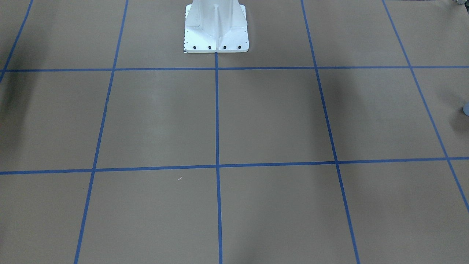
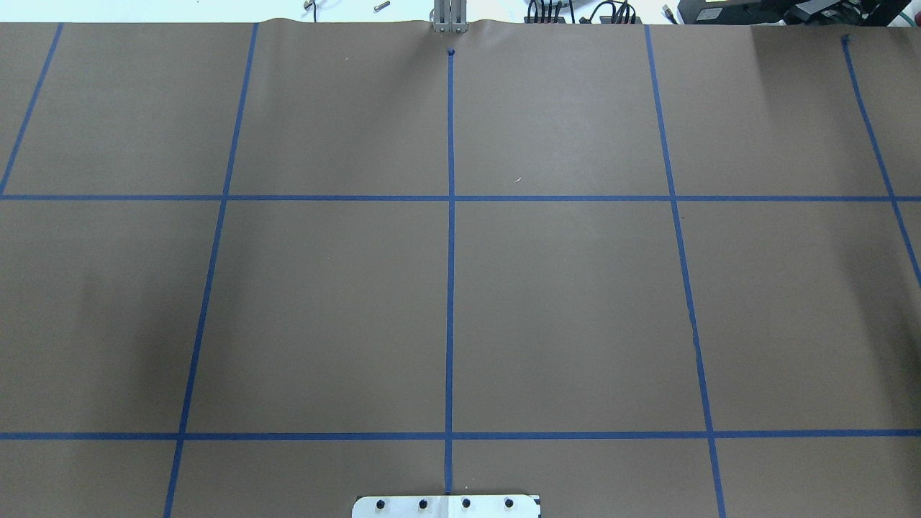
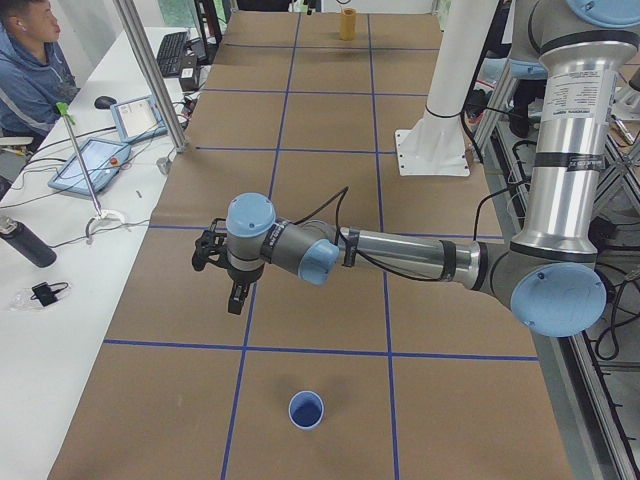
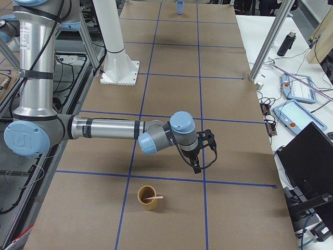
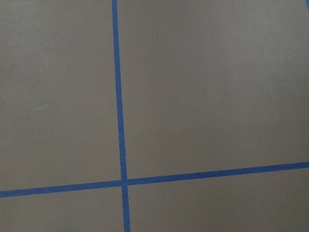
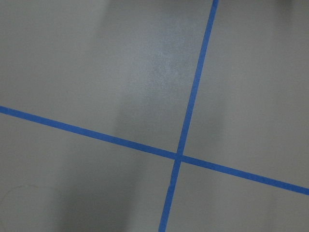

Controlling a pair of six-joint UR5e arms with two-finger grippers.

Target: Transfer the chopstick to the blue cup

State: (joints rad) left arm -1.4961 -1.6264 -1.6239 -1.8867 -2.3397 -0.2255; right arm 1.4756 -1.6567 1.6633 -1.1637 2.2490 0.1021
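The blue cup [image 3: 306, 410] stands upright and empty on the brown table at the robot's left end; it shows small and far in the exterior right view [image 4: 179, 7], and a sliver shows at the front-facing view's edge [image 1: 466, 109]. A pale pink chopstick [image 4: 154, 198] leans inside a tan cup [image 4: 147, 198] at the table's right end; that cup also shows far off [image 3: 347, 22]. My left gripper [image 3: 236, 303] hovers above the table, short of the blue cup. My right gripper [image 4: 197, 168] hovers just beyond the tan cup. I cannot tell whether either is open or shut.
The white robot pedestal [image 1: 216, 27] stands at the table's middle edge. Blue tape lines [image 2: 450, 252] grid the brown paper. A seated operator [image 3: 25, 60], tablets [image 3: 88, 160] and a bottle [image 3: 25, 242] are on a side desk. A metal post [image 3: 150, 70] stands at the table edge.
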